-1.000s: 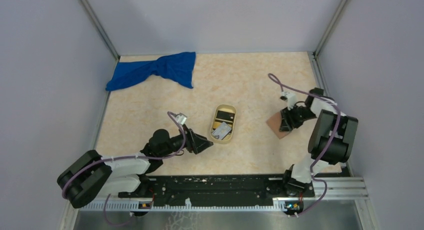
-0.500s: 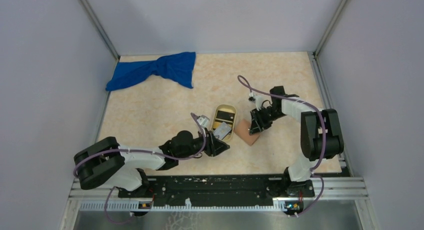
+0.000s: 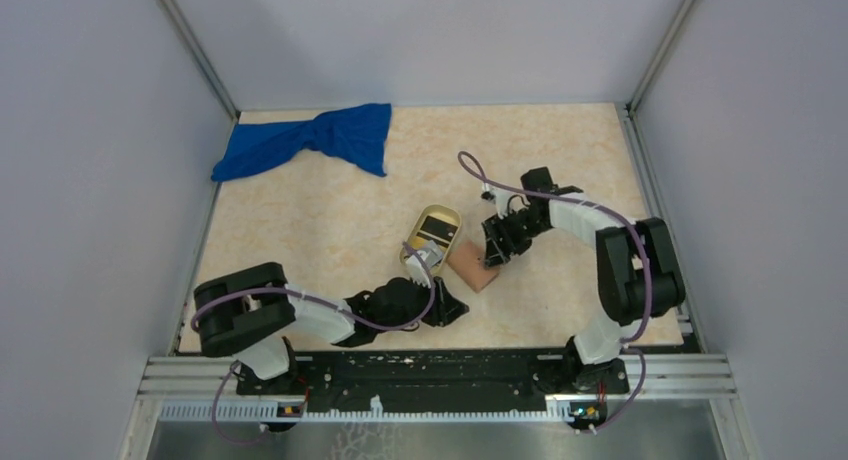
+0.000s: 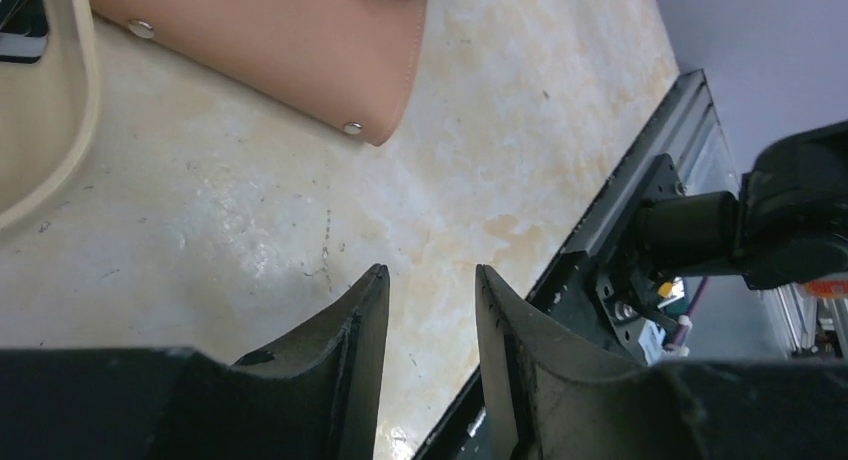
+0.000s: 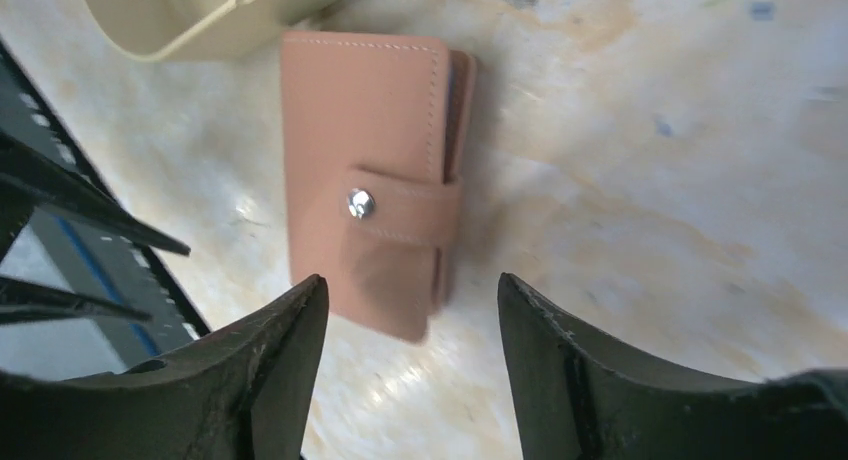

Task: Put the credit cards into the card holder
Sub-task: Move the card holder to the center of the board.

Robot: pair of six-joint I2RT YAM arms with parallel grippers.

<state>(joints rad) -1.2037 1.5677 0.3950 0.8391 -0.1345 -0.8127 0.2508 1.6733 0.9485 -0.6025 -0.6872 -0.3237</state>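
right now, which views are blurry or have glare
Right wrist view: motion smear at the lower end of the card holder and on the table around it; left wrist view: mostly sharp, with a pale sheen on the table; top external view: evenly lit, crisp, no glare.

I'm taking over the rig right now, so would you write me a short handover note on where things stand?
Left gripper: open, empty, over bare table near the card holder.
Right gripper: open, empty, above the card holder.
Card holder: flat on the table beside the tray, strap snapped shut.
Credit cards: lying in the tray.
Done: no card is in the holder yet.
Left: unsnap and open the holder, then lift each card from the tray and slot it in.
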